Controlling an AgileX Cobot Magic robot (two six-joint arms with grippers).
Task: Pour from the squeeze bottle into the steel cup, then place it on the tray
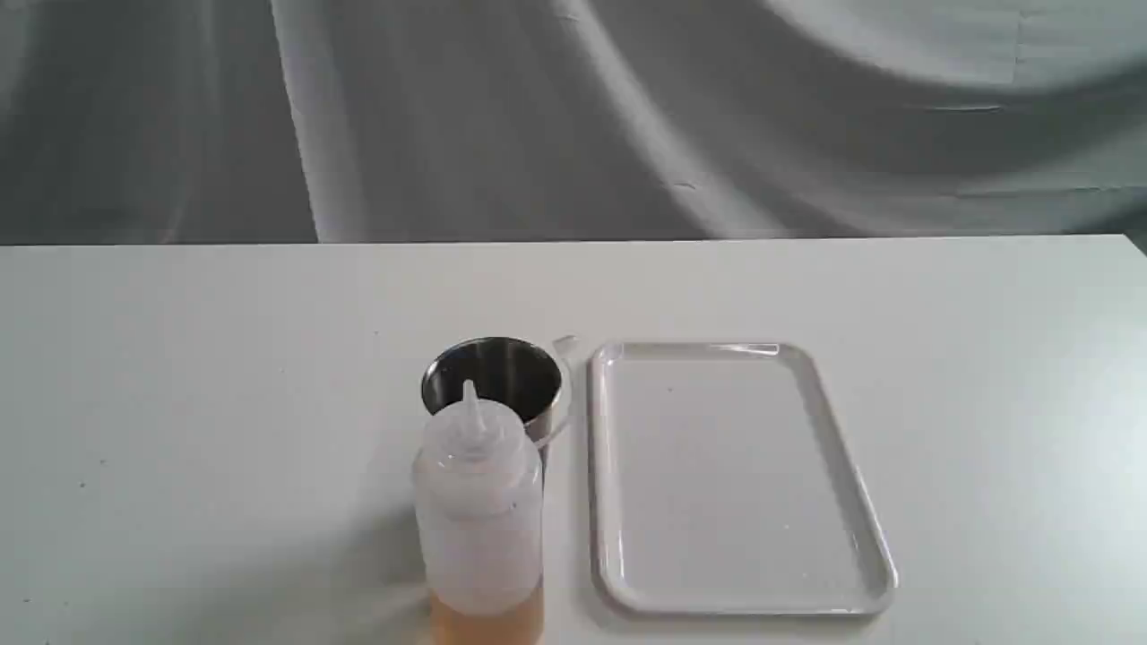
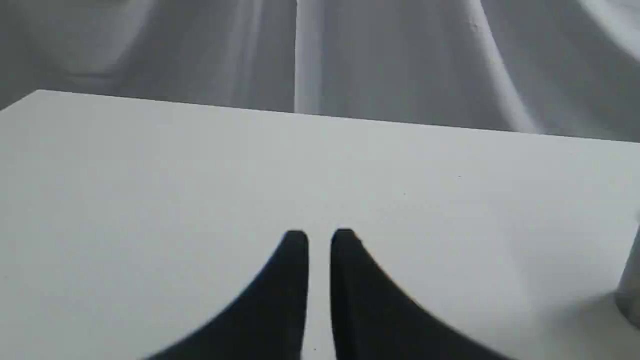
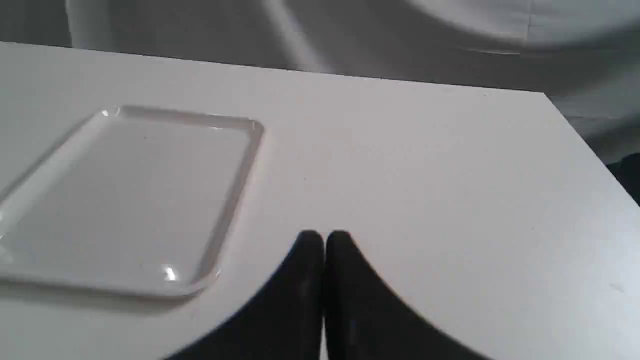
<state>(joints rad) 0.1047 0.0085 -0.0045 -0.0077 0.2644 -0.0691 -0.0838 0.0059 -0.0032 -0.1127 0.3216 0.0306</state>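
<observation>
**A:** What lies before you, biggest first?

**B:** The white worktop [image 1: 224,403] carries it all. On it lies the tray [image 1: 717,484], flat, white, round-cornered, with a low rim. In the exterior view, the squeeze bottle [image 1: 479,511] stands upright just left of the tray. It is cloudy whitish plastic with a cone nozzle and a band of amber liquid at the bottom. The steel cup [image 1: 502,376] stands close behind it, partly hidden, shiny with a dark inside.

**A:** And your pincers?

**B:** My left pincer [image 2: 319,237] hangs over the worktop, tips a thin slit apart, holding nothing. My right pincer [image 3: 325,239] is closed and empty, near the tray.
</observation>
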